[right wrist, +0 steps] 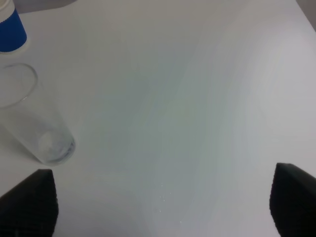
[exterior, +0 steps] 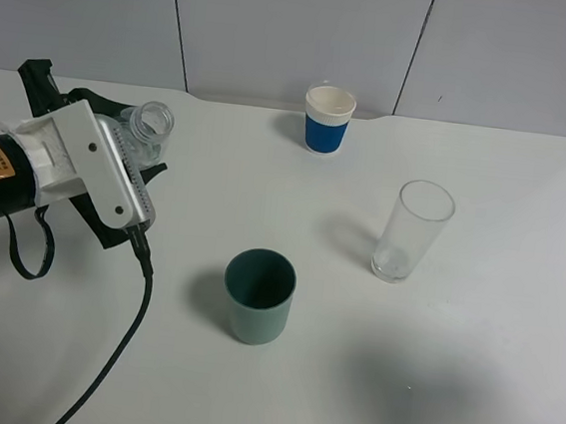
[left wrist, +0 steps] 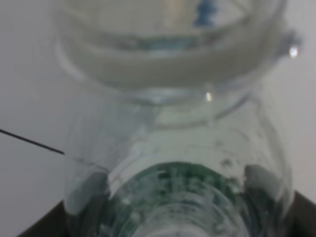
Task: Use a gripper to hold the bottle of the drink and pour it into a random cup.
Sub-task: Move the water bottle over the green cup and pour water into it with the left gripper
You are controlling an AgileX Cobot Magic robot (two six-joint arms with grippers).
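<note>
The small clear bottle (exterior: 151,125), uncapped and with a green label, is in my left gripper (exterior: 133,155), which is shut on its body at the left side of the table. In the left wrist view the bottle (left wrist: 173,148) fills the frame, its open mouth at the top and the dark jaws at either side of its base. The teal cup (exterior: 258,295) stands upright on the table, to the right of the bottle and nearer the front. My right gripper (right wrist: 158,207) hangs open over bare table and holds nothing; it is out of the high view.
A blue-and-white paper cup (exterior: 329,119) stands at the back centre. A tall clear glass (exterior: 413,231) stands right of the teal cup and shows in the right wrist view (right wrist: 34,118). A black cable (exterior: 120,347) trails from the left arm towards the front edge.
</note>
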